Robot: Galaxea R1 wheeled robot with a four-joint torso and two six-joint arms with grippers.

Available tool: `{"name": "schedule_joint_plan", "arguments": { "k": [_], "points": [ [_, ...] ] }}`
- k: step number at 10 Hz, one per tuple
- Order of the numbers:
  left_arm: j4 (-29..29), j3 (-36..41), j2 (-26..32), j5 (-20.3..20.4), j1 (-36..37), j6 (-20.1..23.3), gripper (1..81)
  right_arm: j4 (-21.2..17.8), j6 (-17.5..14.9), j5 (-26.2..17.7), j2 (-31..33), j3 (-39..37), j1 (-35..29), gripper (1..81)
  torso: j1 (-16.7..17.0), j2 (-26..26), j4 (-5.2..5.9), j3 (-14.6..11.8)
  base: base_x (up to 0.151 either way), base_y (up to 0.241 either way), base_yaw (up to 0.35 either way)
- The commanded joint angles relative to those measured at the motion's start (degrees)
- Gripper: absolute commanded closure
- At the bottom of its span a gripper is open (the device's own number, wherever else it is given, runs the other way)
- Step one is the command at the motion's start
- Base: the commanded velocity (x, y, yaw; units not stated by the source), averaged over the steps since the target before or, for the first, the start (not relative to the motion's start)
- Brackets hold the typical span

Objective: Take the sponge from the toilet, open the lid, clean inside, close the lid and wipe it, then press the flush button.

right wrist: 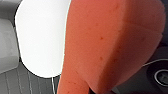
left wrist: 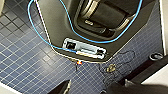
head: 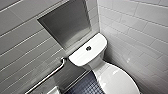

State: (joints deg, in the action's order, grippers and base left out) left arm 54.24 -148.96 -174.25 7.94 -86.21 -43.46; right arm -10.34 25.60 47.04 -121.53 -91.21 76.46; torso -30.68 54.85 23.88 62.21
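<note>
Against the corner of white-tiled walls (head: 140, 30), the toilet (head: 100, 63) is standing with its cistern (head: 80, 57) set back under a recessed grey niche (head: 66, 22). Its lid (head: 117, 80) is lying shut over the bowl, and the flush button (head: 88, 48) is sitting in the middle of the flat cistern top. A metal grab bar (head: 47, 76) is running along the wall beside the cistern, above a floor (head: 82, 87) of small dark-blue tiles.

Close before the right wrist camera, the sponge (right wrist: 112, 42) is showing large and orange-red. The right gripper (right wrist: 100, 86) is grasping it, its fingers hard to make out behind the soft body. Beyond the sponge a rounded, glossy white part of the toilet is gleaming; whether that is the lid or the cistern top cannot be told from there, nor whether the sponge is touching it.

Down by the robot's dark base (left wrist: 100, 22), where a blue cable (left wrist: 50, 45) is looping across the housing, the left gripper (left wrist: 91, 88) is hanging released over the floor. Its two dark fingers (left wrist: 62, 88) are standing apart with bare tiles between them and nothing in their grasp.
</note>
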Motion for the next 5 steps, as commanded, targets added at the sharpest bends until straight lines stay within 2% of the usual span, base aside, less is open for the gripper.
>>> {"name": "schedule_joint_plan", "arguments": {
  "k": [1, 2, 4, 5],
  "points": [
    [0.78, -0.46, 1.36, -3.63, -1.99, 0.31, 1.0, 4.60, -3.10, -4.71, 2.22, 2.46, -1.93, 81.1, 0.00, 0.00, 0.00, 0.00, 0.000, 0.000, 0.000],
    [0.78, -0.46, 1.36, -3.63, -1.99, 0.31, 1.0, 8.32, -3.10, -14.87, 2.23, 2.45, -6.42, 81.1, 0.00, 0.00, 0.00, 0.00, 0.000, 0.000, 0.000],
    [0.78, -0.46, 1.36, -3.63, -1.99, 0.31, 1.0, 10.16, -3.10, -31.90, 0.91, 1.84, -14.93, 81.1, 0.00, 0.00, 0.00, 0.00, 0.000, 0.000, 0.000],
    [0.78, -0.46, 1.36, -3.46, -1.99, 0.31, 1.0, 10.51, -3.10, -36.88, 0.56, 1.75, -18.54, 81.1, 0.00, 0.00, 0.00, 0.00, 0.000, 0.000, 0.000]
  ]
}}
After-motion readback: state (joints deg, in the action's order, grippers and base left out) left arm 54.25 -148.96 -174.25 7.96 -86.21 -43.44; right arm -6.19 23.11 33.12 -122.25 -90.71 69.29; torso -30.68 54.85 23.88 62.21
